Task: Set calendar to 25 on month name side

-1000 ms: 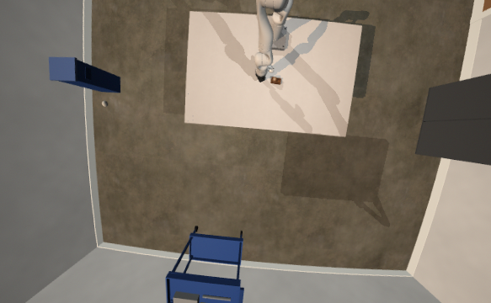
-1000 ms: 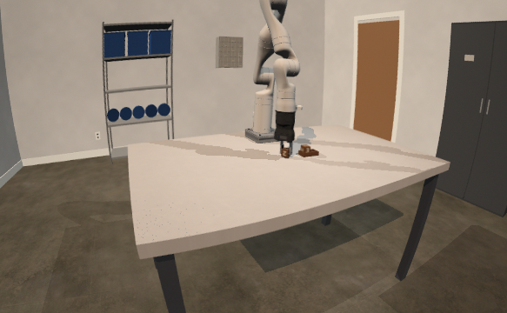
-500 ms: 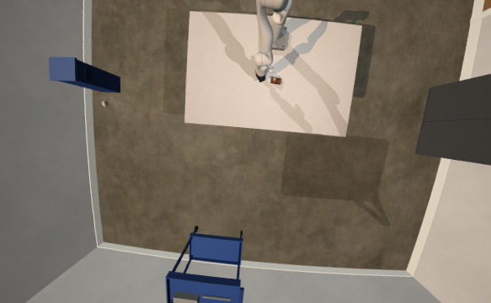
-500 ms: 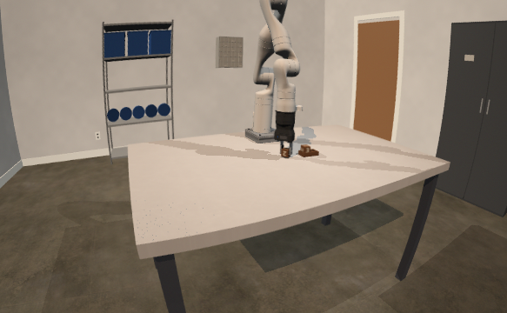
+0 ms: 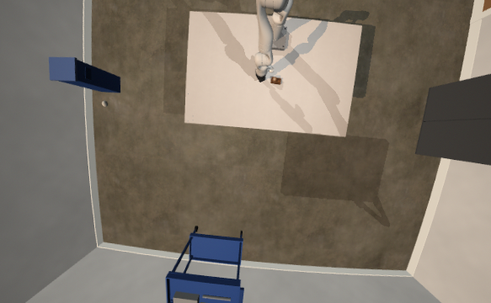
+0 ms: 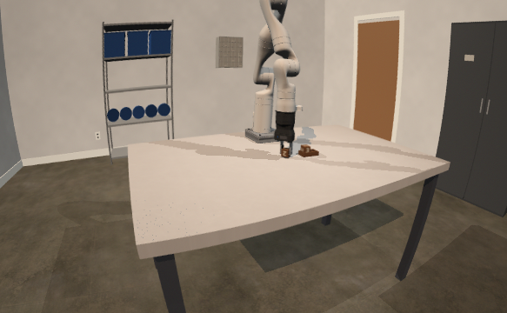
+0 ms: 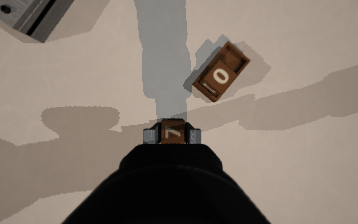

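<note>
My gripper point(image 5: 261, 79) point(image 6: 286, 152) point(image 7: 173, 129) points down and is shut on a brown cube point(image 6: 284, 153) point(image 7: 173, 132). The held cube shows a 7 towards the wrist camera and what looks like a 2 towards the exterior camera. It is at or just above the table; contact is unclear. The brown tray point(image 6: 311, 154) point(image 7: 239, 51) lies beside it, upper right in the wrist view, turned at an angle to the gripper. A second cube point(image 6: 305, 149) point(image 7: 221, 76) is in the tray's lower-left part, 0 on top; whether it is fully flat is unclear. The month's name is not readable.
The robot's base plate point(image 6: 259, 136) point(image 7: 17, 17) is on the table point(image 5: 224, 97) point(image 6: 218, 187) behind the gripper. Shadows of the arm cross the table around the tray. A shelf, a door and a dark cabinet stand well away from it.
</note>
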